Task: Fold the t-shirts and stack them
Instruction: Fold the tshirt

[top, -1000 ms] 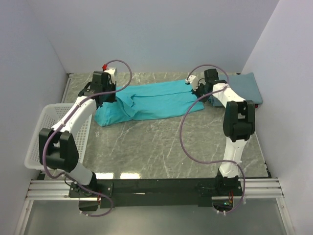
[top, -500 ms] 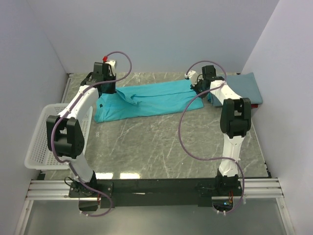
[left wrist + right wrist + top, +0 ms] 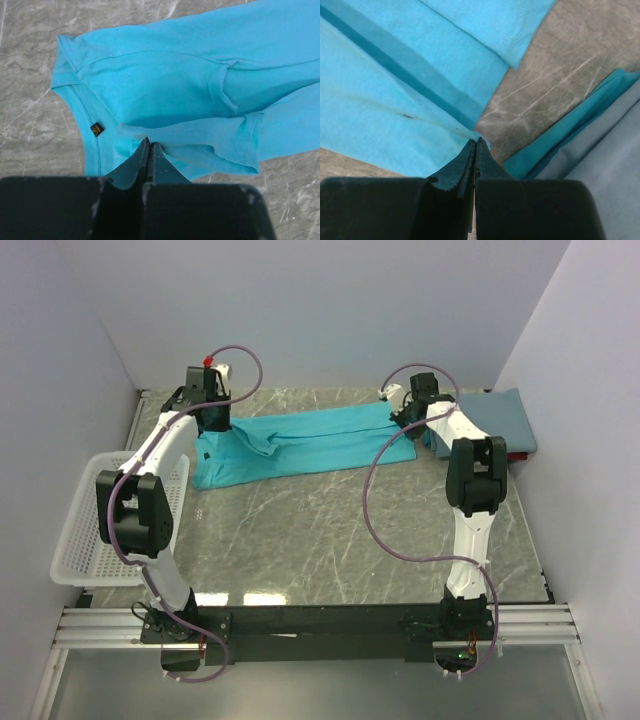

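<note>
Left gripper [image 3: 148, 143] and right gripper [image 3: 476, 142] each pinch the teal t-shirt [image 3: 300, 445], which lies as a long band between them.

The left fingers are closed on a rumpled fold at the collar and sleeve end, and the right fingers are closed on the hem corner at the other end. The shirt's long axis runs from one pair of fingers to the other, and its body spreads from both pinch points toward the arms' bases. The cloth is thin, soft knit with stitched hems and loose creases, resting on a grey veined table [image 3: 330, 540]. The slate-blue t-shirt [image 3: 505, 420], a flat folded rectangle, lies just beyond the right fingers. That puts the right arm nearer the stack, so the coming fold probably works toward that side.
</note>
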{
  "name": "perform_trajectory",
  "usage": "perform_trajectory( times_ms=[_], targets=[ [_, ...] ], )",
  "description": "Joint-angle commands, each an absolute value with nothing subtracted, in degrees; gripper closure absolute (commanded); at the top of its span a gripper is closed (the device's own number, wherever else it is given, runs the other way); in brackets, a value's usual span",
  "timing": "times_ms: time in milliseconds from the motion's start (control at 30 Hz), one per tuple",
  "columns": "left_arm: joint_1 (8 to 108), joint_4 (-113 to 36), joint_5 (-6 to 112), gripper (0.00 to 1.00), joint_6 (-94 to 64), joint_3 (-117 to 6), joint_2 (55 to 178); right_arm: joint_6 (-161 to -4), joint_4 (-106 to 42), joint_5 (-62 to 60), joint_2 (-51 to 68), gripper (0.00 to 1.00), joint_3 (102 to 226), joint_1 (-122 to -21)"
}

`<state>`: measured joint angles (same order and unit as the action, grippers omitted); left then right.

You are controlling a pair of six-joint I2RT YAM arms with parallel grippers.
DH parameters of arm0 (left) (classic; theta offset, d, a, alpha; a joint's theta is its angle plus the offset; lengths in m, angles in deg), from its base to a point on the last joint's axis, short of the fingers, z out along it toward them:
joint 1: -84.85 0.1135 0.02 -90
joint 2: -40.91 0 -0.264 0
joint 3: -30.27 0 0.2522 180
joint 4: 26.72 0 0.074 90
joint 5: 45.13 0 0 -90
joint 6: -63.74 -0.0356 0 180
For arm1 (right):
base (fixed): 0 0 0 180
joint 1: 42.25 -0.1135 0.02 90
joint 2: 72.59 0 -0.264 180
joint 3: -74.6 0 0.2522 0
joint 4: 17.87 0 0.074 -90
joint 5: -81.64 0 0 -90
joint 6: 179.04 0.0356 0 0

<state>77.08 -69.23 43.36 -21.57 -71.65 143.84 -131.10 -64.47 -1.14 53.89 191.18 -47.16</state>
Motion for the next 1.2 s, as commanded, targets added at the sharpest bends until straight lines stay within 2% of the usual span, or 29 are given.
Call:
perform_trajectory(
  times_ms=[0, 333, 500, 567, 633, 667, 733, 933, 1167],
  targets=[
    [77.65, -69.13, 43.56, 0.99, -22.04, -74.10, 144.00, -129.74, -65.46, -2.30, 54.24, 1.00, 194.35, -47.44],
    [78.00, -69.57, 44.43, 0.99, -21.95, -75.42, 145.67, -129.21, -65.38, -2.91, 55.03, 1.00, 194.88, -47.44],
    [78.00, -70.10, 44.43, 0.99, -22.04, -76.30, 146.64, -128.77, -65.82, -3.17, 55.73, 0.97, 196.46, -47.61],
    [78.08, -70.19, 44.43, 0.99, -22.12, -76.74, 146.99, -127.98, -65.20, -4.57, 55.73, 0.79, 196.38, -47.79],
    [78.00, -70.36, 44.43, 1.00, -22.12, -77.35, 147.60, -126.14, -63.11, -5.28, 54.60, 0.55, 195.77, -48.14],
    [78.00, -70.45, 44.43, 0.99, -22.12, -77.61, 147.78, -125.35, -62.14, -5.46, 53.98, 0.51, 194.63, -48.14],
    [78.08, -70.62, 44.43, 0.99, -22.30, -78.49, 148.48, -123.59, -59.42, -5.46, 51.79, 0.47, 193.57, -48.32],
    [78.00, -72.12, 43.82, 0.99, -22.83, -82.88, 151.91, -118.58, -58.26, 0.33, 46.34, 0.47, 191.81, -48.32],
    [78.17, -73.44, 42.68, 0.99, -23.44, -87.19, 156.48, -117.43, -56.06, 4.91, 40.62, 0.47, 184.17, -48.67]
  ],
)
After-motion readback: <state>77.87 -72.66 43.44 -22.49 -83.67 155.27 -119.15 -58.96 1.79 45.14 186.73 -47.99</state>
